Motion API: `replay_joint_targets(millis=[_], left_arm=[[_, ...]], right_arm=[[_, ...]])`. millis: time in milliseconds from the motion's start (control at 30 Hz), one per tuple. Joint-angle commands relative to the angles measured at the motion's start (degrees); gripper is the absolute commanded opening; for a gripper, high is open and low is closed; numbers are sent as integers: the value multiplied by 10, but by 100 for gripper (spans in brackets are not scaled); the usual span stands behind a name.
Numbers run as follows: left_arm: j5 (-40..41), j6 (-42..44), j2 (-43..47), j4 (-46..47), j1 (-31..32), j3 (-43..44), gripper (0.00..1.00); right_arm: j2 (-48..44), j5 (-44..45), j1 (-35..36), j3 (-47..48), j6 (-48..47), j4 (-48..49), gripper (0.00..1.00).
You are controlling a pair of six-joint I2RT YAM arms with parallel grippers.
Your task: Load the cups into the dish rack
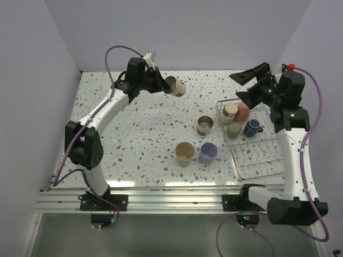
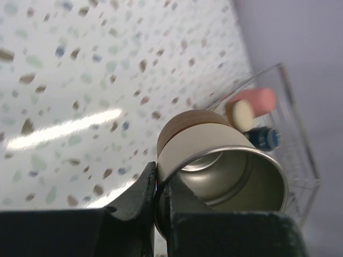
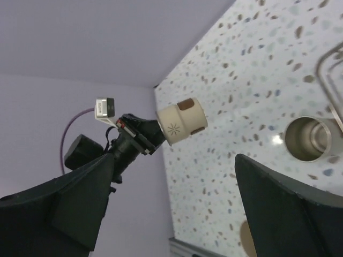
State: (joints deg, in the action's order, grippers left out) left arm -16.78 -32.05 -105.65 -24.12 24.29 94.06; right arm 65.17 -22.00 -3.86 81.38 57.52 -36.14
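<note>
My left gripper [image 1: 163,84] is shut on the rim of a beige cup [image 1: 176,86] and holds it on its side above the far middle of the table. The left wrist view shows one finger inside the cup [image 2: 214,155] and one outside, at the gripper [image 2: 158,187]. The wire dish rack [image 1: 262,160] lies at the right and holds a beige cup [image 1: 230,111], a pink cup [image 1: 243,111], a pale cup [image 1: 233,129] and a dark blue mug [image 1: 252,127]. My right gripper [image 1: 245,85] is open and empty above the rack's far left corner.
A steel cup [image 1: 204,126], a tan cup [image 1: 185,154] and a lavender cup [image 1: 208,152] stand on the speckled table left of the rack. The right wrist view shows the held cup [image 3: 182,122] and the steel cup [image 3: 311,139]. Walls close in the left, back and right.
</note>
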Motion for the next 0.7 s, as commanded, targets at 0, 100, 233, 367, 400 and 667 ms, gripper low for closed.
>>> replay_joint_targets(millis=[0,100,233,367,400,667], left_arm=[[-174,-141,79,293,-13,-33,0],[-238,-299,87,547,-13,-92,0],[-251,-432,55,747,-10,-103,0],[-249,-471,40,797,-10,-84,0],[-249,-473,39,797,-9,-82,0],[-241,-458,53,789,8,-105,0]], right_arm=[[9,-118,11,-48,144,200,98],[28,-129,34,-55,197,281,98],[59,-118,111,-42,239,386,98],[81,-96,148,-28,259,441,98],[83,-94,151,-27,265,450,98],[105,-94,177,-3,260,474,98]])
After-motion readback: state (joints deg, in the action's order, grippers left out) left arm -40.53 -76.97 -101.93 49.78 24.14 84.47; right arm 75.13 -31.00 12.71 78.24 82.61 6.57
